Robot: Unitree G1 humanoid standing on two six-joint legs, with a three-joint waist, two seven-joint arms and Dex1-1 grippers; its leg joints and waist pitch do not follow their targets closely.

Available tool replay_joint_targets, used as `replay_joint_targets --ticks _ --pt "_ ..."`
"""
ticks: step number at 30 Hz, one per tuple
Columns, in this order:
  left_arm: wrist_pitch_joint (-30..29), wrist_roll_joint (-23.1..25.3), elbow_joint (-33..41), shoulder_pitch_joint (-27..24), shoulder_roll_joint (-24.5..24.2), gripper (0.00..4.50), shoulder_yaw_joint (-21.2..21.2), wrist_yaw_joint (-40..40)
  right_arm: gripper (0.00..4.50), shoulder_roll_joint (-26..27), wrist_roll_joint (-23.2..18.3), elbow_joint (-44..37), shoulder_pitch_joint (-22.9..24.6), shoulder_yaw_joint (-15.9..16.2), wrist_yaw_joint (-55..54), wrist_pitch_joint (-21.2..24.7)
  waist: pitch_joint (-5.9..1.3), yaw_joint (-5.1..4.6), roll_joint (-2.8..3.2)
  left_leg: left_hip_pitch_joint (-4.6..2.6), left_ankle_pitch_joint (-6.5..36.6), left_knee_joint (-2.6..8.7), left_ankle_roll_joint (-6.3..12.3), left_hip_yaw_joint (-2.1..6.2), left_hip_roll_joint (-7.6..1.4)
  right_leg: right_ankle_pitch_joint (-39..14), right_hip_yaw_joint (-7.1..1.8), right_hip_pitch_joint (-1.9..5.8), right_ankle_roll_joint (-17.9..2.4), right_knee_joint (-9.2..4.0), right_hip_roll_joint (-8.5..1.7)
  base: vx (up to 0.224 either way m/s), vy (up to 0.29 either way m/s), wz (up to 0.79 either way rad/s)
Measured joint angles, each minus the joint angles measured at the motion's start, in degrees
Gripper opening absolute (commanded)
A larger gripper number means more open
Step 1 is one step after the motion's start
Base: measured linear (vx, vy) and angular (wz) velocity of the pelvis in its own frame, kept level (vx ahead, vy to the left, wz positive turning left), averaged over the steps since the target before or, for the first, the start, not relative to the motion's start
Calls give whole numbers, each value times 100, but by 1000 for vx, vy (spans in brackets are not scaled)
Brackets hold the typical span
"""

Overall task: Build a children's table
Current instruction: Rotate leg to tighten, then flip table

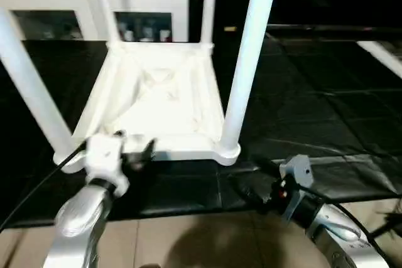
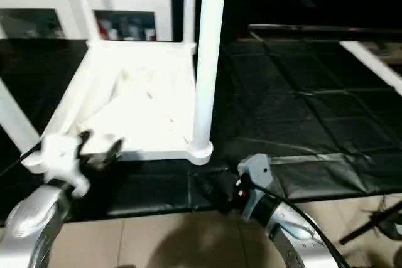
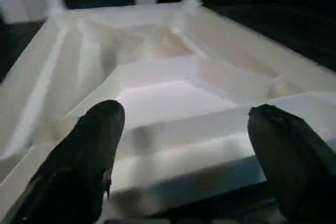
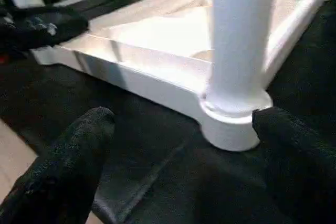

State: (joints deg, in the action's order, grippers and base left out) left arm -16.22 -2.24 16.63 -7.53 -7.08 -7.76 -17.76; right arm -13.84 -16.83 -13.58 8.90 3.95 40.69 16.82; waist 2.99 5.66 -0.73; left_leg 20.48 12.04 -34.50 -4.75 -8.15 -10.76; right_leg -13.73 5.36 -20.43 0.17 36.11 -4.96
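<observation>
We see the children's table (image 1: pixel 157 101) lying upside down on a black mat (image 1: pixel 314 111), its ribbed underside facing up and its long axis running away from us toward the white cabinet (image 1: pixel 69 4) at the back. Four white legs stand up from the corner sockets, pointing at the ceiling: the near right leg (image 1: pixel 248 61) rises straight and thick from its round socket (image 1: pixel 227 150), the near left leg (image 1: pixel 31 92) leans outward toward the left, and the two far legs (image 1: pixel 207 4) stand thin at the far corners (we count four in all, none lying loose).

Our left gripper (image 3: pixel 184 145) sits at the near edge of the table top, just inside the near left corner, its two black fingers (image 3: pixel 84 156) spread wide apart with the table's rim between them; nothing is clamped. Our right gripper (image 4: pixel 184 145) hovers low over the mat just before the near right socket, its fingers (image 4: pixel 79 161) also spread wide, one on each side of the leg's base and apart from it.

The mat ends just before our forearms, where tan floor (image 1: pixel 188 243) begins. A pale bar (image 1: pixel 380 54) lies on the mat well to the right.
</observation>
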Motion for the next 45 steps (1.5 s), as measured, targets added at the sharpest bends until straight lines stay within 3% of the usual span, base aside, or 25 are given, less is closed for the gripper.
replay_joint_targets --ticks 3,7,12,18,23,26,30,36,45 --pt "451 199 290 -504 386 447 -617 805 450 -112 -118 178 -320 146 389 1 -8 -97 -17 2 -5 -1 8 -13 -5 39 -1 0 9 -42 0 0 0 0" --pt "736 278 587 -767 774 447 -1075 1516 450 -101 -230 603 -842 220 724 -1 -47 -61 -71 8 -6 3 10 -19 -22 57 3 -6 -19 -43 10 40 -5 1" --pt "1029 443 767 -984 954 447 -1286 2060 450 5 -254 1193 -1275 274 857 -239 -66 -33 -93 55 -8 5 16 -18 -38 30 3 -46 -21 -50 29 31 -2 0" --pt "1279 386 830 -983 959 447 -1250 2096 450 381 -93 1918 -1823 150 356 -535 -65 -46 -93 47 -9 4 14 -34 -51 39 1 -52 -35 -41 33 0 0 0" --pt "1016 37 158 -528 281 447 -1031 1262 450 498 -60 2270 -2168 -215 -161 -899 -61 48 -99 21 -18 5 -1 -40 -68 59 -9 -57 -42 -31 51 0 0 0" --pt "668 -245 -82 -243 -72 447 -961 738 450 407 -83 2212 -2107 -215 -23 -938 -61 76 -98 5 -22 6 -9 -48 -74 60 -16 -51 -45 -28 58 0 0 0" --pt "403 -283 -420 198 -265 447 -1065 692 450 288 -141 2038 -1828 -19 373 -743 -59 78 -94 1 -23 8 -11 -54 -78 61 -22 -53 -47 -25 62 0 0 0" --pt "111 -516 -1004 735 -246 447 -1337 1089 450 113 -351 1579 -1764 554 1006 -421 -60 76 -93 -7 -23 7 -11 -60 -82 66 -26 -51 -55 -22 65 0 0 0" --pt "8 -656 -1238 1032 -205 447 -1431 1230 450 134 -367 1596 -2035 746 1217 -182 -62 91 -128 -7 -24 7 -11 -75 -90 65 -31 -56 -56 -23 67 0 0 0"
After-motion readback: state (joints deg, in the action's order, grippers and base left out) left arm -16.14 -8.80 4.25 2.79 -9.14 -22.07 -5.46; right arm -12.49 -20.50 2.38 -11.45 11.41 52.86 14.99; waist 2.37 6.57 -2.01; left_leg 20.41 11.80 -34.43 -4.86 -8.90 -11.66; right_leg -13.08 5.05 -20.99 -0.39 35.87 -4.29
